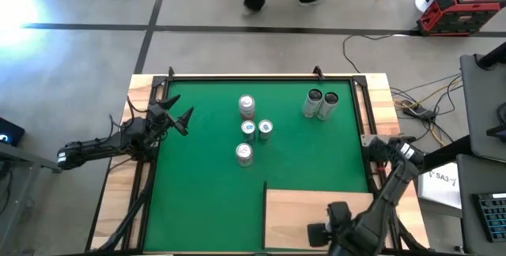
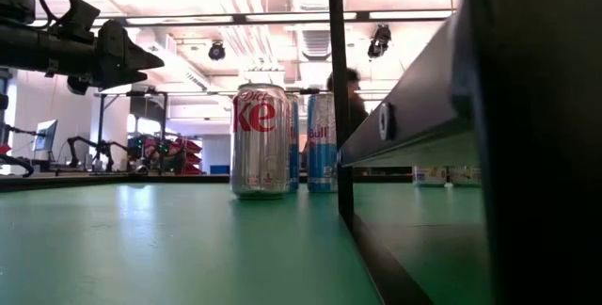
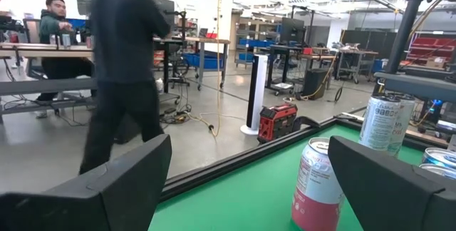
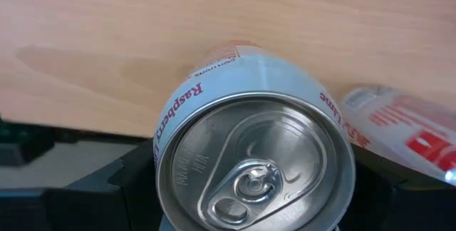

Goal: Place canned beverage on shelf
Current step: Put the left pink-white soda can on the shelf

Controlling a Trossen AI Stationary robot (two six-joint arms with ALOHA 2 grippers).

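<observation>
The green mat [image 1: 213,201] fills most of the table, with the pale wooden shelf [image 1: 296,216] lying flat at its near right corner. Only the right wrist view shows what the right gripper [image 1: 328,231] carries over that shelf: its fingers are clamped on a white can [image 4: 253,163] printed "Raspberry" and "Lime" in red, seen top-on with the pull tab facing the camera, the wood grain behind it. A second, blurred red-and-white object shows beside it; what it is cannot be told.

The left gripper [image 1: 180,118] hangs above the mat's left edge, fingers spread wide and holding nothing. Its wrist view looks past a pink-and-white can [image 3: 318,185] and a taller pale can [image 3: 385,122] to the room, where a person in dark clothes [image 3: 125,67] walks by.

From the low view, a silver Diet Coke can [image 2: 261,140] stands upright just beside a blue-and-silver Red Bull can [image 2: 321,142]. From above, four cans cluster mid-mat and two stand near the far right corner [image 1: 320,104].
</observation>
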